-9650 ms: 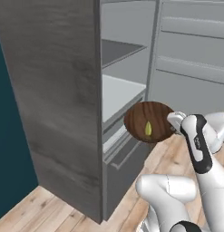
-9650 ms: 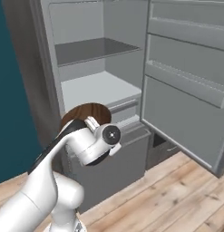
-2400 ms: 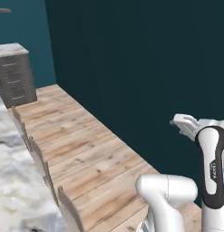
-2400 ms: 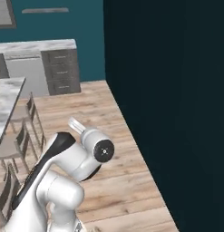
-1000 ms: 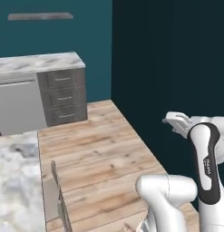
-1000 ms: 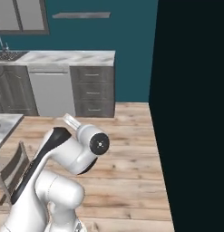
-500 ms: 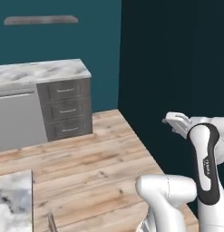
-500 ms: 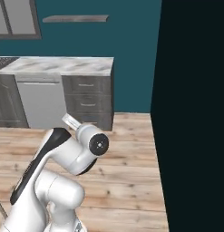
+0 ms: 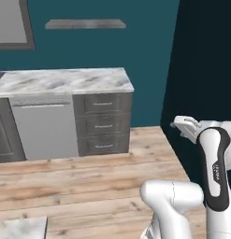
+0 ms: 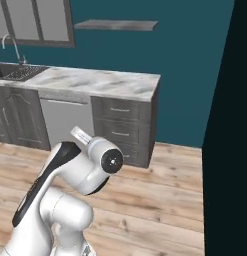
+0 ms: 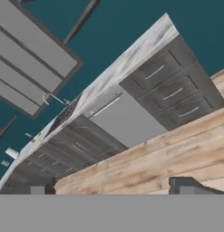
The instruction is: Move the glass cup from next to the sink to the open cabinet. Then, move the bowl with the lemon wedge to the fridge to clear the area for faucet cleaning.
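Where the marble worktop [image 10: 100, 80] runs off toward the left of the right base view, the sink [image 10: 17, 73] sits set into it as a dark basin with a wire rack, and the faucet [image 10: 12, 46] rises thin and curved just behind it, in front of a grey-framed window [image 10: 37, 22]. From the hand view, rolled to one side, the same faucet [image 11: 53, 98] shows as a pale hook over the dark sink [image 11: 63, 115] far along the worktop [image 11: 127, 61]; small pale things farther down that worktop are too tiny to name. Under the worktop a light grey dishwasher front [image 10: 65, 122] stands beside a three-drawer unit [image 10: 122, 132] with bar handles, and dark doors [image 10: 17, 122] fill the stretch below the sink. A grey shelf [image 10: 116, 24] hangs on the teal wall [image 10: 185, 50] above. Wood plank floor [image 10: 160, 200] lies between the units and the robot. Its gripper [image 11: 113, 186] is held up in the air facing the units, well apart from all of them, jaws spread wide with nothing between them; the two dark fingertips [image 11: 186, 186] stand far apart at the bottom of the hand view. In the left base view the hand [image 9: 186, 126] juts left from the upright arm, beside a dark wall [image 9: 205, 60].
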